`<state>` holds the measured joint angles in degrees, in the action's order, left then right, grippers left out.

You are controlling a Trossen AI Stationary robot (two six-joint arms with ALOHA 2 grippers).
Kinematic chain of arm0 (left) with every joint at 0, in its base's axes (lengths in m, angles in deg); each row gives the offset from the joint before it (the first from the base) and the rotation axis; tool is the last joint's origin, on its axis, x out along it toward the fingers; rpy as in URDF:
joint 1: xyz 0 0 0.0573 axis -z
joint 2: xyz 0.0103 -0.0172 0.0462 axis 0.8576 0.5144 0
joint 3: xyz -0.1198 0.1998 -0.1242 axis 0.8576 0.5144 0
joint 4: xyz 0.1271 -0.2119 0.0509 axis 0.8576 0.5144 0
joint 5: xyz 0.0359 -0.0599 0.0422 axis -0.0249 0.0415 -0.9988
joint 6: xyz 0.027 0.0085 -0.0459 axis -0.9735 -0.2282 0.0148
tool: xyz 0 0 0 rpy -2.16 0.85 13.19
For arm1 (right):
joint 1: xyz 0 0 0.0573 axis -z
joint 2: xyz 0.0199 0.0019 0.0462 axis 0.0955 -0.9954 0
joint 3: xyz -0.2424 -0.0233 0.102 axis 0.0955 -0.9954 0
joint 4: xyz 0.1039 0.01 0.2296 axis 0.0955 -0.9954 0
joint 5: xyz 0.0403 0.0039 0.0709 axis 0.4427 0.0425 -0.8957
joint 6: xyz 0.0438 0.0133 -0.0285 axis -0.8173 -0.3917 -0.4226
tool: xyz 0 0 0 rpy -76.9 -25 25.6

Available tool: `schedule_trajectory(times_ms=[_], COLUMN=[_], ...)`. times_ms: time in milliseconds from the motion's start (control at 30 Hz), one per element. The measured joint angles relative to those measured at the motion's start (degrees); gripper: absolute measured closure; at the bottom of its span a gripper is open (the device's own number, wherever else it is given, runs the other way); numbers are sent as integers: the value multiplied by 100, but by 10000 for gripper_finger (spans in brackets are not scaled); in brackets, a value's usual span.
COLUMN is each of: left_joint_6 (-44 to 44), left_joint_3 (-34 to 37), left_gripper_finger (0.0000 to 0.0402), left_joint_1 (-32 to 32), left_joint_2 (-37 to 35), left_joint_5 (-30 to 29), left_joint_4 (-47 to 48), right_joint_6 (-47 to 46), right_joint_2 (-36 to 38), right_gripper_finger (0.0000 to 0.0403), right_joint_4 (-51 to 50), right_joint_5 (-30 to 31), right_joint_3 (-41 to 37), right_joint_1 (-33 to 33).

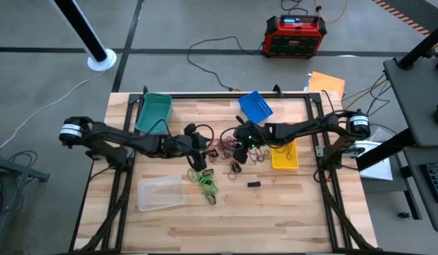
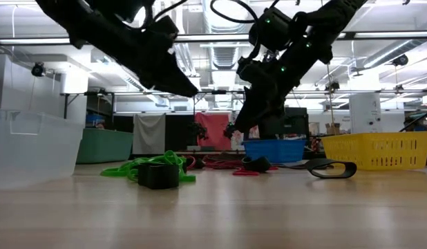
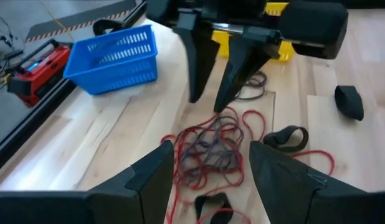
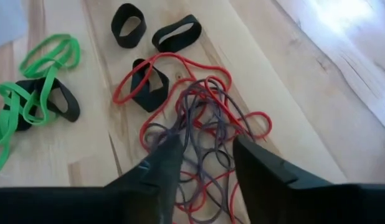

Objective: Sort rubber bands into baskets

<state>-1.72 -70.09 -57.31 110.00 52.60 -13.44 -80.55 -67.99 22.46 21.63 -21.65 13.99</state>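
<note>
Sorting looks barely begun: going left to right, the teal basket (image 1: 153, 111) and the clear basket (image 1: 161, 193) show nothing inside from above, and the blue basket (image 1: 255, 106) looks empty too; whether the yellow basket (image 1: 284, 155) holds any band I cannot tell. The rubber bands are mostly on the worktop (image 1: 297, 212): green bands (image 1: 203, 180) lie in a heap just beside the clear basket, a red and dark tangle (image 4: 199, 124) sits mid-table between the arms, and black loops (image 4: 175, 32) are scattered near it. A small black loop (image 1: 254, 185) lies apart toward the front.

The left gripper (image 3: 208, 168) hangs over the tangle, jaws apart and empty. The right gripper (image 4: 205, 165) hovers over the same tangle, jaws partly apart with strands below them; whether any band is gripped I cannot tell.

The worktop is pale wood planks in a dark frame. Beyond it lie grey floor, trailing cables, a red-and-black unit (image 1: 295, 35), and a workshop with ceiling lights and ducts.
</note>
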Motion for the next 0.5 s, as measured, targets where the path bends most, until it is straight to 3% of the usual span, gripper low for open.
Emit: schedule_trajectory(times_ms=[200,500], left_joint_6=[-202,-511], left_joint_3=[0,-75], left_gripper_finger=[209,209], left_joint_1=[-3,-123], left_joint_2=[543,1694], left_joint_5=[112,98], left_joint_4=[-609,-1720], right_joint_6=[40,153], right_joint_2=[285,824], right_gripper_finger=[226,231], right_joint_4=[-255,-440], right_joint_5=[5,13], right_joint_3=[-2,-22], right_joint_1=[0,0])
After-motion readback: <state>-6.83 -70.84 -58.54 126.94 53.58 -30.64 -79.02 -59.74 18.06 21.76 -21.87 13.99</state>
